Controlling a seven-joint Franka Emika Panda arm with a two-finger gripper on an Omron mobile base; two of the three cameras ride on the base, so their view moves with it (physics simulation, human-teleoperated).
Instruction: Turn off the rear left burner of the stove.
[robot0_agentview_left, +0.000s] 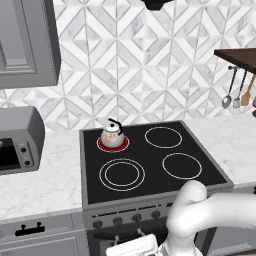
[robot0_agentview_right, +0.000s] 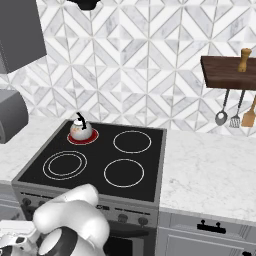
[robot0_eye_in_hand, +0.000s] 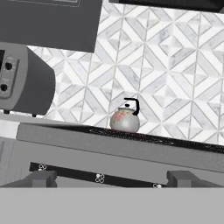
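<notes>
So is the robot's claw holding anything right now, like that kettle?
It holds nothing. The kettle sits alone on the glowing rear left burner, far from the arm. The hand view faces the stove front.

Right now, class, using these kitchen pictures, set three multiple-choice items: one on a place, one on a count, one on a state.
1. Where does the kettle stand?
A. on the rear left burner
B. on the marble counter
C. on the toaster oven

2. How many ring-marked burners does the stove have?
A. two
B. four
C. six

3. What state is the rear left burner in?
A. dark
B. glowing red
C. covered by a pan

Answers:
1 A, the kettle sits on the back left zone in both base views.
2 B, four circles mark the black glass.
3 B, red shows around the kettle's base.
</notes>
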